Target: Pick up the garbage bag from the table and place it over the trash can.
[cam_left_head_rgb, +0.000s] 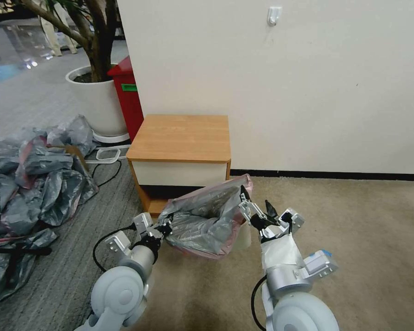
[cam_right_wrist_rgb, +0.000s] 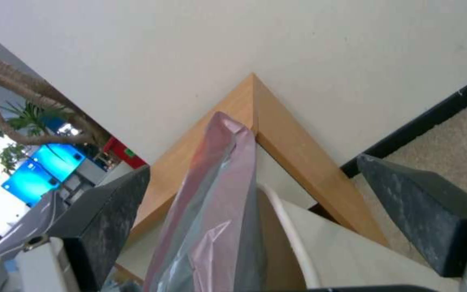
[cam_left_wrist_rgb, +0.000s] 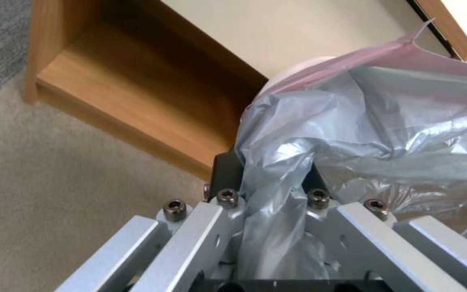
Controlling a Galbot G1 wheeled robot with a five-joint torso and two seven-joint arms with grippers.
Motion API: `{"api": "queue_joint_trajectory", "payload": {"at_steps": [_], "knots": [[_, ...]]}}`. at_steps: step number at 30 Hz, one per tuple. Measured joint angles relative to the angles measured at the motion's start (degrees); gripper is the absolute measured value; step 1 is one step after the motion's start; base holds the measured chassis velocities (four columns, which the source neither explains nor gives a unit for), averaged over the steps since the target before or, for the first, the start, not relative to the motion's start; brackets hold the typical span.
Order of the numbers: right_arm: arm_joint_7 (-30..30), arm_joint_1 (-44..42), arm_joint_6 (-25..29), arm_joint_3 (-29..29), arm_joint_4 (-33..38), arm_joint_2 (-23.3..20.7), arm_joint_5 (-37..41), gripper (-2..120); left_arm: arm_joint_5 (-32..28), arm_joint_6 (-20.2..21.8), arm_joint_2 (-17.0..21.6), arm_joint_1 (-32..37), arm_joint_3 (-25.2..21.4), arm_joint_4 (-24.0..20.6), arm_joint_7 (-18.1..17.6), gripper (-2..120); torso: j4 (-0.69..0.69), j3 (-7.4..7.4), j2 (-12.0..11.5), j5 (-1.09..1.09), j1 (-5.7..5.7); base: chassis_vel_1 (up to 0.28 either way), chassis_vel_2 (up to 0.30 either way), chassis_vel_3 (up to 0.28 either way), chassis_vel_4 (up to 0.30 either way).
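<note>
Left gripper point(cam_left_head_rgb: 166, 228) clamps garbage bag point(cam_left_head_rgb: 202, 220); right gripper point(cam_left_head_rgb: 256, 209) spread beside rim

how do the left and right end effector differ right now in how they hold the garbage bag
The left end effector is shut on a bunched fold of the garbage bag, the film pinched between its fingers in the left wrist view. The right end effector is open, its dark pads spread wide with the bag's pink rim passing loose between them. The left sits at the bag's left side, the right at its right. Both hang low in front of the table.
</note>
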Motion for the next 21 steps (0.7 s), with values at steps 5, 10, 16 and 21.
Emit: {"api": "queue_joint_trajectory", "payload": {"at_steps": [5, 10, 16, 21], "knots": [[-0.01, -0.09, -0.04, -0.09, 0.36, -0.25, 0.10, 98, 0.29, -0.02, -0.17, -0.09, 0.27, 0.09, 0.06, 7, 0.00, 0.00, 0.00, 0.00, 0.00, 0.000, 0.000, 0.000, 0.000], [-0.06, -0.17, -1.16, -0.90, 1.12, -0.59, 2.32, 97, 0.62, -0.04, -0.47, -0.21, 0.71, 0.30, 0.13, 7, 0.00, 0.00, 0.00, 0.00, 0.00, 0.000, 0.000, 0.000, 0.000], [-1.02, 1.26, -1.63, 0.94, 0.15, -3.74, 6.31, 97, 0.29, 0.22, 0.21, -0.44, 0.42, 0.30, 0.40, 7, 0.00, 0.00, 0.00, 0.01, 0.00, 0.000, 0.000, 0.000, 0.000], [-1.12, 2.08, -1.75, 2.53, -0.38, -6.14, 10.33, 97, -0.17, 0.35, 0.70, -1.05, 0.33, 0.48, 0.45, 7, 0.00, 0.00, 0.00, 0.01, 0.00, 0.000, 0.000, 0.000, 0.000]]}}
